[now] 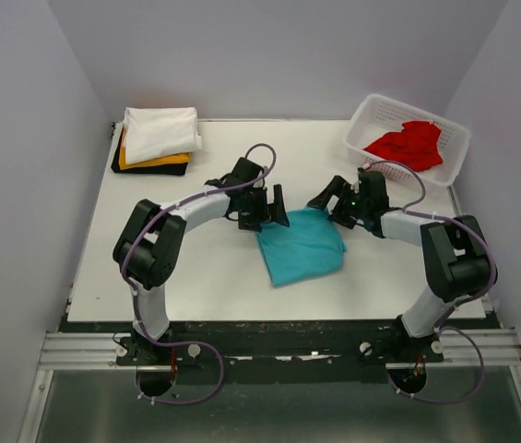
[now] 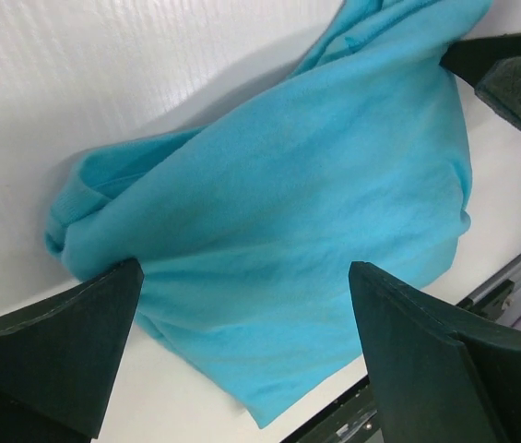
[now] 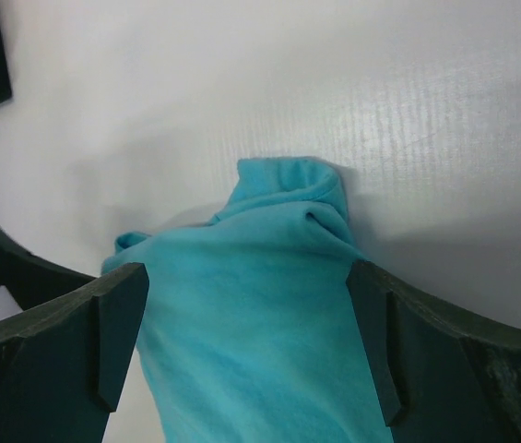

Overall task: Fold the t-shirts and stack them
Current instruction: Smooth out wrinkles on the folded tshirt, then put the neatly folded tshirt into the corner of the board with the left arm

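Teal t-shirt [image 1: 301, 247]: loosely folded, mid-table [image 1: 195, 277], between both grippers. Left gripper [image 2: 244, 274]: jaws spread wide above the cloth, grasping nothing. Right gripper [image 3: 246, 275]: likewise agape, over a bunched edge (a fold its wrist view shows). Overhead view: white t-shirt [image 1: 160, 131] topping yellow-orange t-shirt [image 1: 154, 161] and black t-shirt [image 1: 149, 171], far-left corner; red t-shirt [image 1: 409, 144] in basket [image 1: 458, 138], far right.

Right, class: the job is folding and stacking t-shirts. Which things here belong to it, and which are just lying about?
Job:
teal t-shirt
red t-shirt
white t-shirt
yellow-orange t-shirt
black t-shirt

Lying about:
white basket
table
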You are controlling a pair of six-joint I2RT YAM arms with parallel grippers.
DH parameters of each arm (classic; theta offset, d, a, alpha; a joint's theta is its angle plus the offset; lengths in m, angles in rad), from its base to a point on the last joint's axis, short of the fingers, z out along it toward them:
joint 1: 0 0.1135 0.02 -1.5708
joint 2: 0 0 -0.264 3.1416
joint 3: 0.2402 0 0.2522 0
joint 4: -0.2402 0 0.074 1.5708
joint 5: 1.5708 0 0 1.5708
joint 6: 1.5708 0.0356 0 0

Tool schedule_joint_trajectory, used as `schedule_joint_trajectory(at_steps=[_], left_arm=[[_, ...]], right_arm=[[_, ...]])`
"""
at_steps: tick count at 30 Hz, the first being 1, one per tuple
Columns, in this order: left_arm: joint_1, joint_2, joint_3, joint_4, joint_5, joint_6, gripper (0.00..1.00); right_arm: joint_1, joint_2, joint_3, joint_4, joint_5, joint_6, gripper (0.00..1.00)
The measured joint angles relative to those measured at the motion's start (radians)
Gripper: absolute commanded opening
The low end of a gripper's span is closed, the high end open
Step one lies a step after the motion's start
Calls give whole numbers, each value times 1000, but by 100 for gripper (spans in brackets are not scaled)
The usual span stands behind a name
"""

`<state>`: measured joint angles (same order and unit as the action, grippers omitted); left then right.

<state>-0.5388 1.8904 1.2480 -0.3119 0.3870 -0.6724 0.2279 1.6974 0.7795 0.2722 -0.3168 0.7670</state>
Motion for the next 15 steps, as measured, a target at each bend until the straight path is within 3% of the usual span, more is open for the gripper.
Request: schedule_joint_trajectory(at_steps=[6,10,15], left_arm=[[1,-114,13,-80,-101,18,99],[2,-282,-81,-53,-153,-2,98],[-5,-301,-202,-6,-158,-62,99]], right_arm=[[0,-156,29,-220,80,-74,100],[0,-340,28,-299,163,-92,100],[0,-503,-3,-347,222,-101,100]])
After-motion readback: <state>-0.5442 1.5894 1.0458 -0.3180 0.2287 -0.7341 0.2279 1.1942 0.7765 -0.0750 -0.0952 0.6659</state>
